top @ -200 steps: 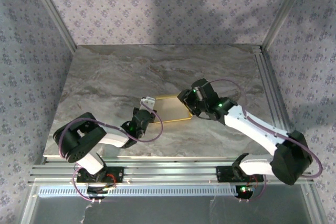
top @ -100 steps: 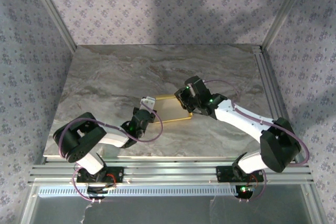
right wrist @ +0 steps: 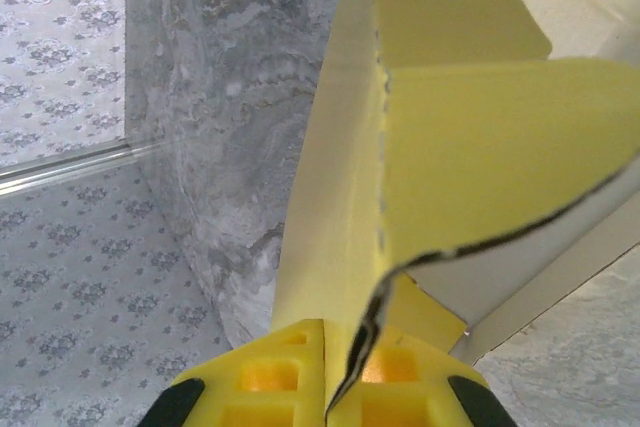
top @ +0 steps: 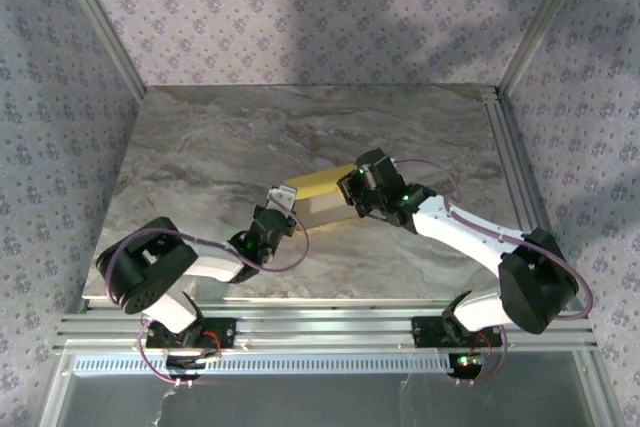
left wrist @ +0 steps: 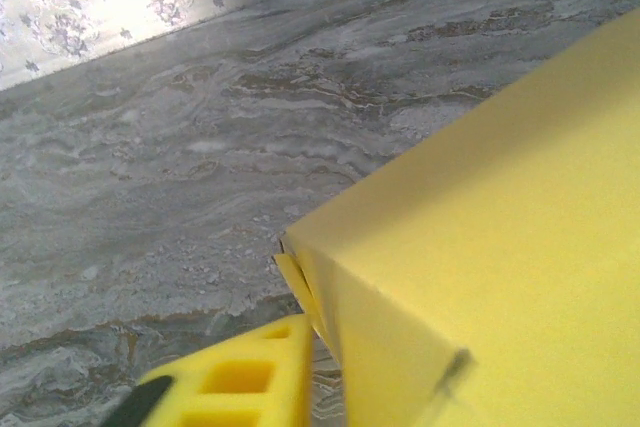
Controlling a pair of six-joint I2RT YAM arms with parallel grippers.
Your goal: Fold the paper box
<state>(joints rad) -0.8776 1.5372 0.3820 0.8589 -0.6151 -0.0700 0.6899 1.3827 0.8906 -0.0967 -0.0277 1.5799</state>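
Since before, the paper box (top: 318,184) flap swung up; right gripper (right wrist: 345,362) clamped on it; left gripper (top: 283,195) gap unclear; tucking remains.

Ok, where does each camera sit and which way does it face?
Top external: above, behind the bases, looking down on the table, left arm, right arm, the paper box.
Left wrist: on the left arm, facing the box corner past one finger.
Right wrist: on the right arm; right gripper shut on a box flap.
Shared: all show box and table.
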